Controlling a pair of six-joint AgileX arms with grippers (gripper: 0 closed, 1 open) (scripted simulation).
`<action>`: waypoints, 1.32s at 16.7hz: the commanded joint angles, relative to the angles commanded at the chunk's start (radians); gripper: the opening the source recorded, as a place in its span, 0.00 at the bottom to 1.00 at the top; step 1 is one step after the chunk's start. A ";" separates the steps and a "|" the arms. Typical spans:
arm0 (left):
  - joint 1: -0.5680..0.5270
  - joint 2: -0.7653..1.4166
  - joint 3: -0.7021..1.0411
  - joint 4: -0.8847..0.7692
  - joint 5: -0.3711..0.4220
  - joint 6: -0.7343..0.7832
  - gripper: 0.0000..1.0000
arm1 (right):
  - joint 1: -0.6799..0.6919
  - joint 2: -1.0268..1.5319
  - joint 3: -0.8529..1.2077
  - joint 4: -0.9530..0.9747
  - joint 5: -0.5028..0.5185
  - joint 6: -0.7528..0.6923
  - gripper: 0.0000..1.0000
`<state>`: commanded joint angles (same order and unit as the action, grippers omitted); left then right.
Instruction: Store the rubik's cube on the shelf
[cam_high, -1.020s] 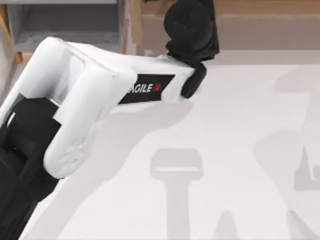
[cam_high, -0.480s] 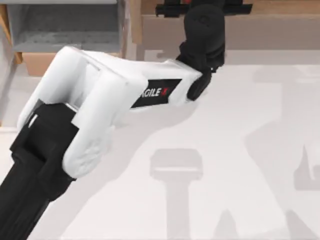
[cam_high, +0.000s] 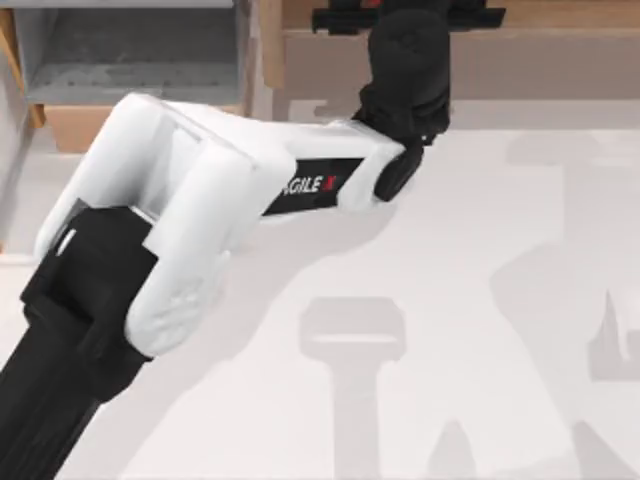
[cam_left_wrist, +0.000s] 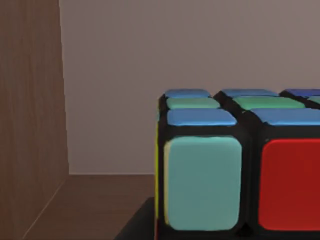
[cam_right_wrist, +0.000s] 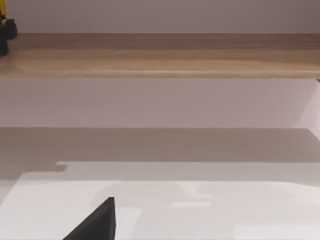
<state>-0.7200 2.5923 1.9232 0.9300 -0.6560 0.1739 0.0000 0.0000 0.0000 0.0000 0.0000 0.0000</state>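
My left pincer (cam_high: 405, 15) reaches to the surface's (cam_high: 480, 300) twelve o'clock edge, over the shelf (cam_high: 540, 60); how wide it stands I cannot tell. The cube (cam_left_wrist: 240, 165) sits right before its wrist camera, inside the shelf near a wooden side wall. My right arm is parked.

The rubik's cube (cam_left_wrist: 240, 165) shows pale teal, red, blue and green squares in a black grid, with a yellow sliver along one edge. The shelf (cam_high: 520, 60) has tan wood boards and a grey-brown face. The left arm (cam_high: 190, 220) is white and black, with what seems a red-marked label. The table (cam_high: 480, 300) is white.
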 joint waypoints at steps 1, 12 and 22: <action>0.000 0.000 0.000 0.000 0.000 0.000 0.45 | 0.000 0.000 0.000 0.000 0.000 0.000 1.00; 0.000 0.000 0.000 0.000 0.000 0.000 1.00 | 0.000 0.000 0.000 0.000 0.000 0.000 1.00; -0.015 -0.022 -0.048 0.048 0.077 0.035 1.00 | 0.000 0.000 0.000 0.000 0.000 0.000 1.00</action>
<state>-0.7346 2.5701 1.8755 0.9779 -0.5794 0.2092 0.0000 0.0000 0.0000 0.0000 0.0000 0.0000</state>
